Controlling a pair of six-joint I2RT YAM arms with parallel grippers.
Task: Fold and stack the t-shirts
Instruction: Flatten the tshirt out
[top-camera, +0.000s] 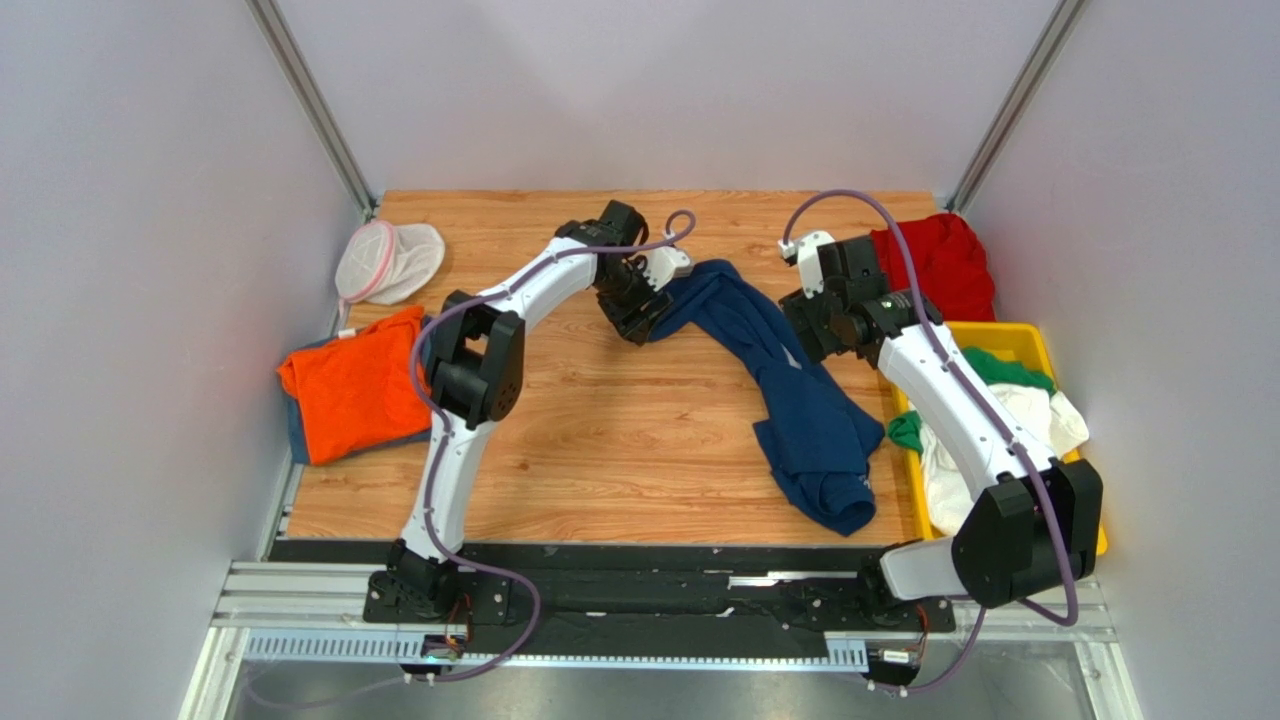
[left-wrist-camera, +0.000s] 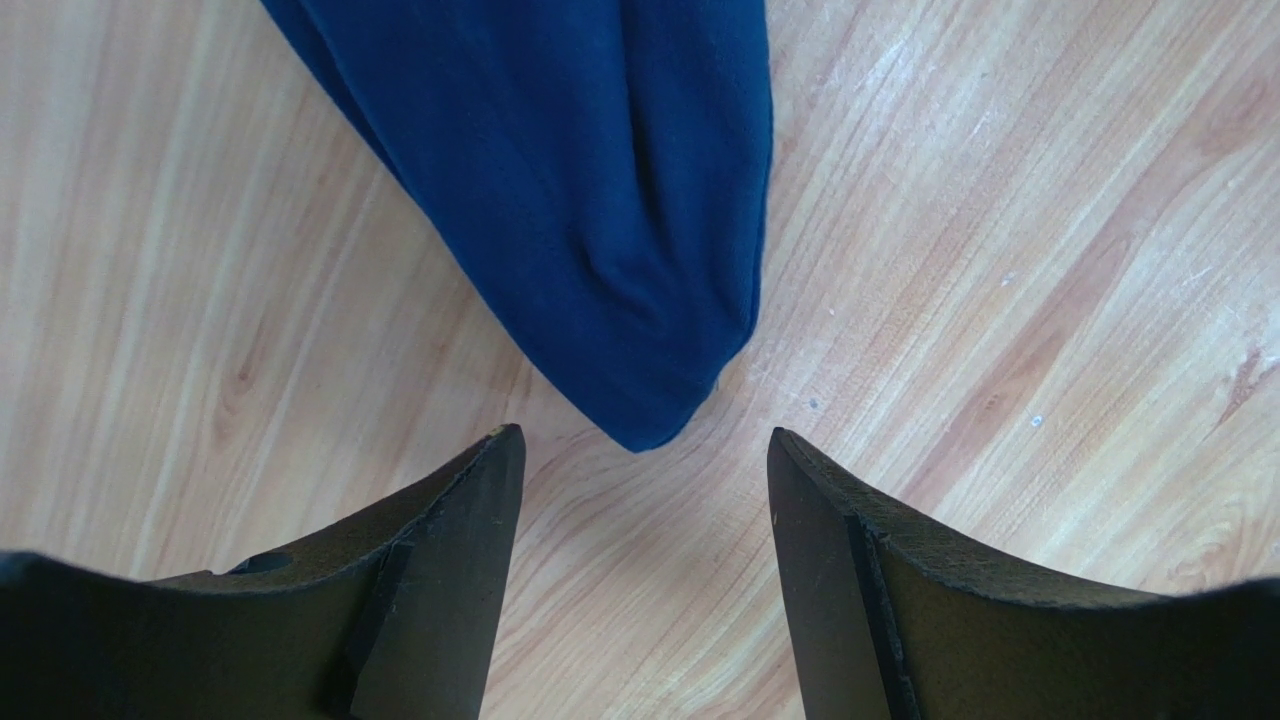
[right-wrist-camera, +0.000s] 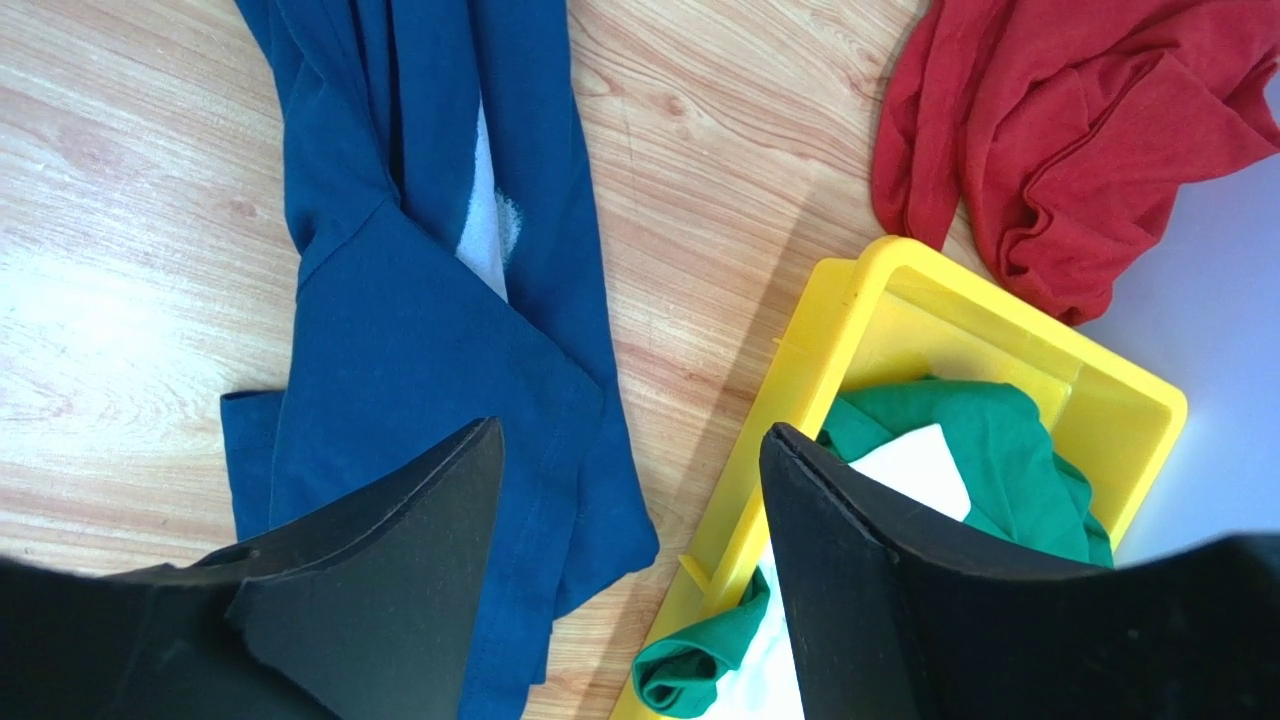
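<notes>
Both grippers hang open and empty. The left gripper (left-wrist-camera: 646, 444) has its jaws spread wide above bare wood, with the pointed end of the navy t-shirt (top-camera: 804, 398) just beyond them at 12 o'clock. The right gripper (right-wrist-camera: 628, 438) is spread as wide over the gap between that shirt and the yellow bin (right-wrist-camera: 842, 323).

From where I stand, the table (top-camera: 601, 465) carries 1 shirt in play. The navy t-shirt is twisted into a long rope, running from the table's centre toward 5 o'clock and bunching into a heap at its near end. The orange t-shirt (top-camera: 353, 390) lies folded at 9 o'clock, and the red t-shirt (top-camera: 939, 255) is crumpled at 2 o'clock. The bin at 3 o'clock holds the white t-shirt (top-camera: 950, 477) and the green t-shirt (top-camera: 995, 368). A mesh pouch (top-camera: 383, 258) sits at 10 o'clock.

I'd judge the navy cloth light, limp and thin. It should drape, stretch and drag along the wood rather than keep any shape. A pinch needs a bunched edge, not flat fabric. The narrow tip under the left wrist looks like the easiest hold. The right could take the near heap, so that the 2 together can pull it flat.
</notes>
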